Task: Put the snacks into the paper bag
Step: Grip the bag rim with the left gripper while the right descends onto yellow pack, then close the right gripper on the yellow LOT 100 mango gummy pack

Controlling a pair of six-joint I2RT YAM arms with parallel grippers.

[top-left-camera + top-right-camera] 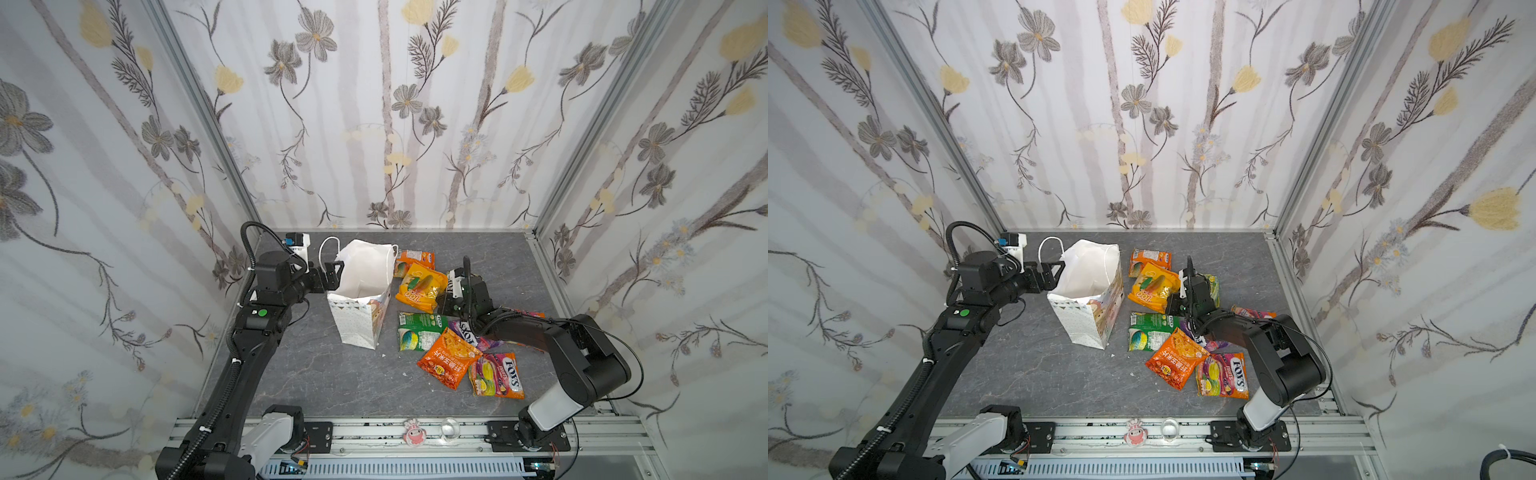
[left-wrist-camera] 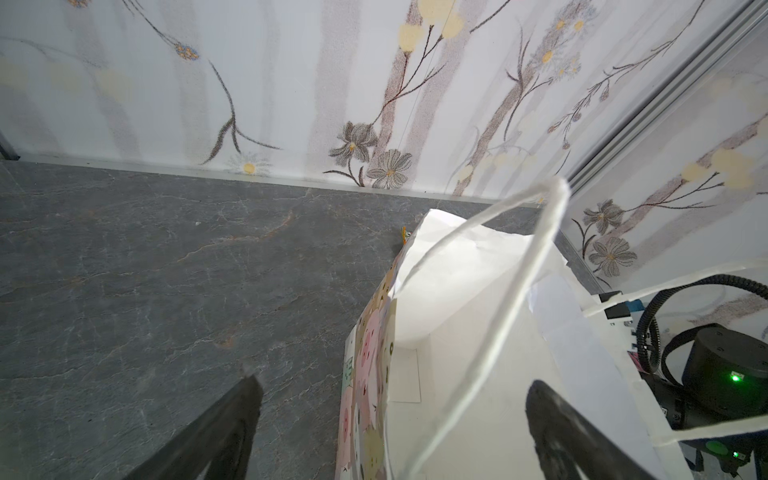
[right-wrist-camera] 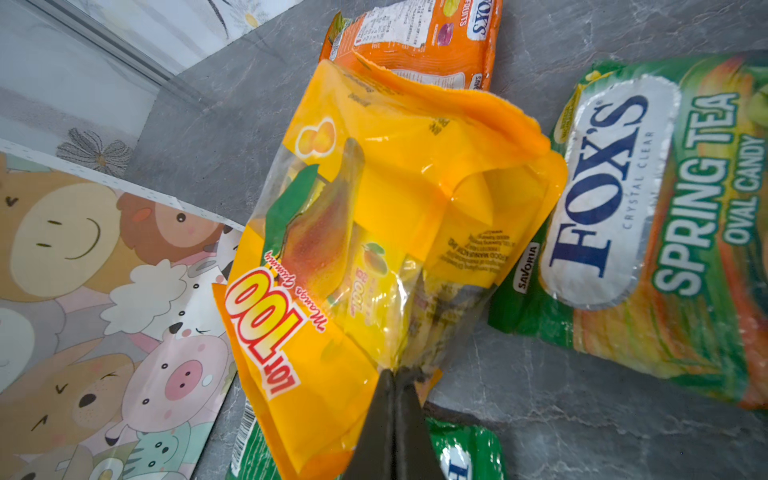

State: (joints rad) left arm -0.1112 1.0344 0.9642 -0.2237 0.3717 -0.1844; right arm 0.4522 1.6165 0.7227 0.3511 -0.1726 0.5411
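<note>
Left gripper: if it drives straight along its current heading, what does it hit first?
The paper bag. The open left gripper is at its mouth; in the wrist view the white cord handle crosses between the fingers, so that likely catches first, then the paper wall. Depth is unclear.

In a top view the paper bag (image 1: 360, 328) stands open on the grey table (image 1: 316, 374). The left gripper (image 1: 337, 271) is at its left rim with its jaws apart, beside a white cord handle (image 1: 326, 249). The snacks lie loose to the bag's right: a yellow packet (image 1: 419, 286) overlaps an orange packet (image 1: 415, 258) behind it, and nearer are a green packet (image 1: 419, 332), an orange crisp packet (image 1: 449, 358) and a pink packet (image 1: 496, 376). The right gripper (image 1: 441, 306) is closed at the yellow packet's right edge.
</note>
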